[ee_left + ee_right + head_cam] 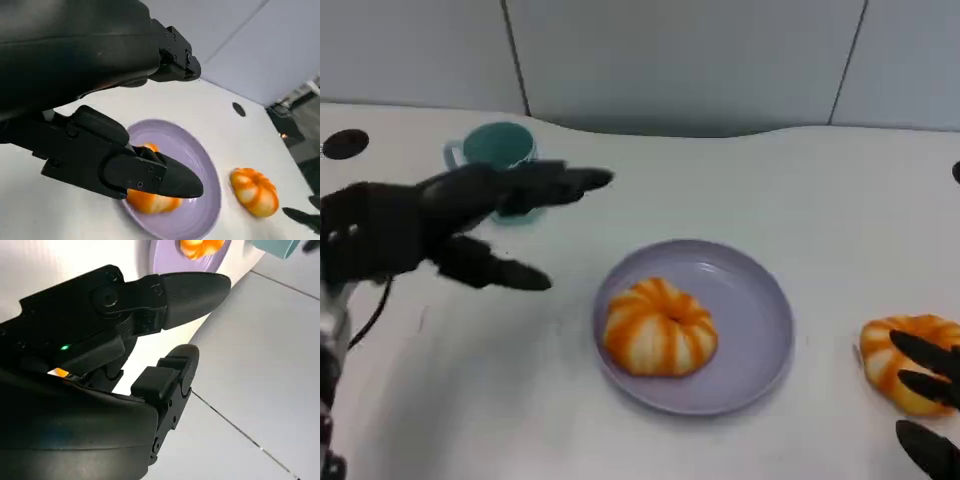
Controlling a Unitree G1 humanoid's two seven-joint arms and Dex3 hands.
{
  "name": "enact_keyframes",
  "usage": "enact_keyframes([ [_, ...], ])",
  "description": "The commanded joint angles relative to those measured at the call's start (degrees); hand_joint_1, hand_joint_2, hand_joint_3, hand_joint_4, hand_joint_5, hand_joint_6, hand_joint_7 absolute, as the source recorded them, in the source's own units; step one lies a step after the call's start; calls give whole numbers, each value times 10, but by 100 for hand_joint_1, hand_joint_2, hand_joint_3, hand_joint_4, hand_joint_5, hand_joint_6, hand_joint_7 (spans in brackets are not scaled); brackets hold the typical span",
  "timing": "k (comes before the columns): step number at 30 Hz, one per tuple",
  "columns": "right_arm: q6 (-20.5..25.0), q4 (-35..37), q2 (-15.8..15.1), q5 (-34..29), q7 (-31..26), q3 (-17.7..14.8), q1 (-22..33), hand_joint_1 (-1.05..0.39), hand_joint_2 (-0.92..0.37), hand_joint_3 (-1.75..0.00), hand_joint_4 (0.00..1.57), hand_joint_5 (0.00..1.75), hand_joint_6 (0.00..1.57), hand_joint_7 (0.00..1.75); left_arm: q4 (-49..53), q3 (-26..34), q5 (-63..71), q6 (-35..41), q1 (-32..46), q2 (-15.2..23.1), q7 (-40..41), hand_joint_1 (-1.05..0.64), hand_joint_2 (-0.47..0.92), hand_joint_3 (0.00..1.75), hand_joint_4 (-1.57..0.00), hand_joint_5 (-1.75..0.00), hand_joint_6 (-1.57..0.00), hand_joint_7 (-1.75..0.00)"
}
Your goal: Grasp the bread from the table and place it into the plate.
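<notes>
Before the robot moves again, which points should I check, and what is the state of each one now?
1. One bread lies inside the plate: ok.
2. Second bread is in the plate: not ok, it lies on the table beside the plate.
3. Left robot hand holds nothing, fingers apart: ok.
4. Right robot hand grips the second bread: cannot tell; fingertips lie over it.
5. Cup stands away from the plate: ok.
</notes>
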Motion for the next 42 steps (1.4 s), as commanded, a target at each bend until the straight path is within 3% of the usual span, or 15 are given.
enact_keyframes([
  [1,-1,-4,-5,3,0,-4,4,-36,-92,-34,89,0,74,0,-101,34,-13,66,112,4,63,-75,92,18,-33,-23,-36,-6],
  [4,-3,-2,-7,2,0,-5,5,-36,-92,-34,89,0,74,0,-192,43,5,130,193,-2,137,-74,92,19,-50,-36,-49,-8],
  [5,-4,-1,-8,3,1,-5,5,-36,-92,-34,89,0,74,0,-222,44,6,163,216,-2,152,-71,92,18,-47,-74,-59,-11],
  [7,-6,2,-10,5,2,-6,4,-36,-92,-34,89,0,75,0,-278,47,-11,239,251,-4,160,-67,92,14,-37,-119,-69,-18],
  [8,-5,1,-9,7,3,-6,4,-36,-92,-34,89,1,75,0,-306,47,-17,281,265,-2,160,-65,92,13,-35,-129,-70,-26],
  [10,-2,0,-9,9,5,-6,5,-36,-92,-34,91,1,75,0,-346,49,-22,335,283,-1,163,-63,92,9,-30,-145,-48,-83],
  [13,-4,4,-13,14,6,-11,5,-36,-92,-34,90,1,75,0,-417,43,-26,465,317,4,166,-52,92,6,-32,-169,-35,-136],
  [15,-8,10,-16,21,9,-16,5,-37,-92,-34,90,1,75,0,-435,35,-18,492,323,6,165,-49,92,6,-40,-173,-30,-157],
  [18,-23,25,-24,28,9,-21,1,-38,-92,-33,91,1,76,0,-450,23,-2,497,328,7,167,-48,92,6,-44,-174,-30,-163],
  [20,-45,43,-31,32,7,-27,-3,-38,-92,-33,96,4,76,1,-460,10,17,495,331,7,174,-47,92,7,-57,-175,-40,-172],
  [23,-59,56,-33,40,9,-32,-5,-39,-92,-32,96,3,77,1,-467,2,27,507,331,7,175,-43,91,5,-68,-175,-55,-174],
  [29,-60,60,-35,24,5,-36,-2,-39,-92,-31,93,2,76,0,-454,-1,28,536,321,-2,184,-43,86,1,-75,-175,-66,-175],
  [34,-64,67,-31,20,1,-34,-9,-39,-92,-31,93,1,77,0,-431,-3,38,544,310,-8,196,-37,86,1,-77,-175,-65,-175],
  [42,-61,70,-27,19,2,-28,-16,-37,-92,-31,96,2,77,0,-435,-16,65,576,302,1,209,-44,86,1,-72,-175,-60,-175],
])
